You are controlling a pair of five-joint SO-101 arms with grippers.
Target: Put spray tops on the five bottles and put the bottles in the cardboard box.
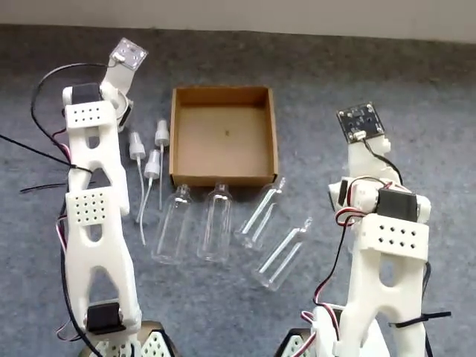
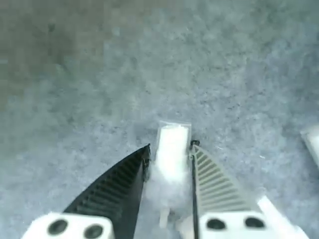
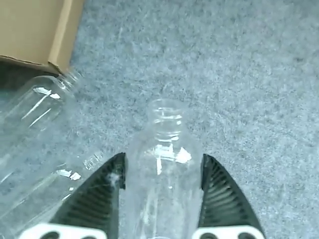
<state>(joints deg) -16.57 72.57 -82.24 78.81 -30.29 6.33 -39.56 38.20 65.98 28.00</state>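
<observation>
Clear, smooth plastic bottle point(image 3: 162, 179), threaded round neck uncapped, clamped between the ribbed fingers of the right claw point(image 3: 163, 160); white spray top point(image 2: 172, 162) pinched likewise in the left claw point(image 2: 170, 148). No top seen fitted, nothing boxed, so judged barely begun. Beside the right claw, four other bottles point(image 1: 216, 223) lying flat; beyond them the stiff brown cardboard box point(image 1: 176, 134), hollow and square. Underneath, fuzzy grey counter point(image 1: 372, 67).
</observation>
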